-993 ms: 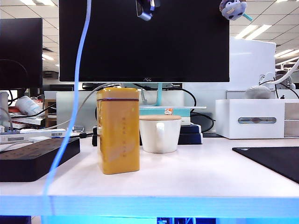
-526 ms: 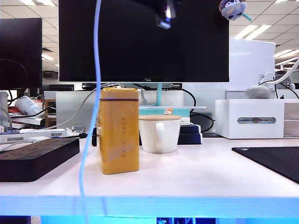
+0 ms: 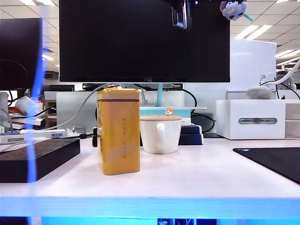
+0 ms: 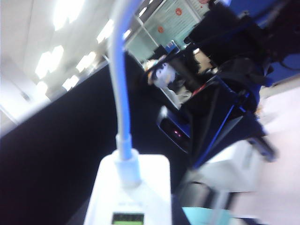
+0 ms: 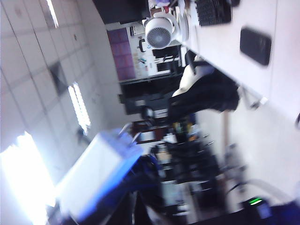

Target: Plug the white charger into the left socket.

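Left gripper: fingers out of shot in its wrist view, but the white charger (image 4: 133, 197) sits sharp right under that camera, up in the air, so I read it as clamped on the charger. The thin cable (image 4: 119, 93) runs from the charger's end away from the hand. Just past the charger is the right arm (image 4: 220, 117), dark with blue edges, near but apart from it.

Right gripper: closed right up. Its wrist view is badly blurred, fingers not readable, and I can't tell if anything is pinched. The charger shows there too (image 5: 96, 176), prongs visible, resting on a dark blue shape.

In the exterior view a dark gripper piece (image 3: 180, 14) hangs at the top edge in front of the monitor (image 3: 145, 42); I can't tell which arm it is. A plush toy (image 3: 233, 8) sits just beside it, on the monitor's top.

The black power strip (image 3: 37, 159) lies well below that piece and far off to its left, at the table (image 3: 197, 183) edge. Individual sockets are not visible from this angle. The cable shows as a blurred streak (image 3: 35, 117) in front of the strip.

Between hand and strip, lower down: a yellow tin (image 3: 118, 131) standing upright, with a white mug (image 3: 161, 135) just beside it. Below and to the right are a white box with a slot (image 3: 251, 119) and a black mat (image 3: 272, 161).
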